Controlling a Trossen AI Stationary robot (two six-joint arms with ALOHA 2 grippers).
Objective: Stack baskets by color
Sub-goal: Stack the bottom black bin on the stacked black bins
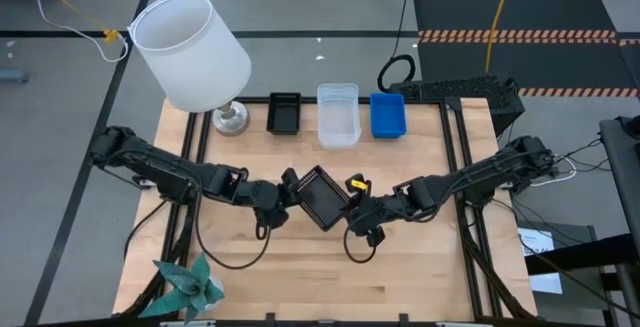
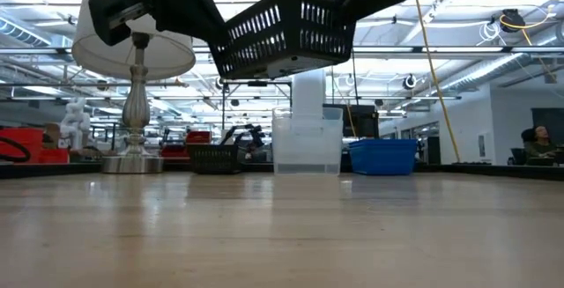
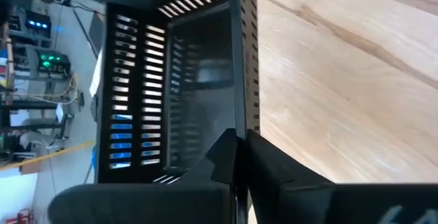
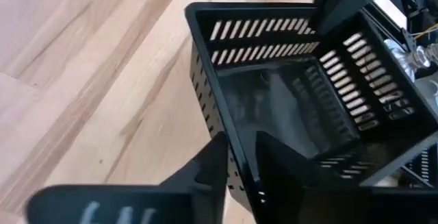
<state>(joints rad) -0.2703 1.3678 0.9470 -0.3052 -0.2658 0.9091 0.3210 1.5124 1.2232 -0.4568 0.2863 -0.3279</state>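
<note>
Lampshade (image 1: 190,49), big and white, far left on the desk (image 1: 420,277); teal paper star (image 1: 188,285) at the near left corner. Neither is my concern.

My left fingers (image 1: 287,189) sit just left of centre, pinched narrow on the left rim of a black slatted basket (image 1: 322,197). The left wrist view shows the two fingers (image 3: 229,157) closed over that rim wall, one inside, one outside.

The basket hangs in the air between both my arms, clear of the desk; the low view shows its underside (image 2: 286,33) well above the wood. It is tilted and turned on a diagonal, so its long axis runs from far left to near right, not square with the row behind.

My right fingers (image 1: 362,210) are at the basket's opposite, near-right rim. The right wrist view shows a finger (image 4: 205,172) on either side of the rim wall, straddling it; whether they have bitten down yet I cannot tell.

Far side, left to right: black stack (image 1: 284,113), clear stack (image 1: 338,115), blue stack (image 1: 388,115), all resting in a row.

Judgement: the black stack lies far and a little left of the held basket, so my left arm is the nearer carrier. The turn needed is to square the basket's long axis with the stack's, near to far, and level it before lowering.
</note>
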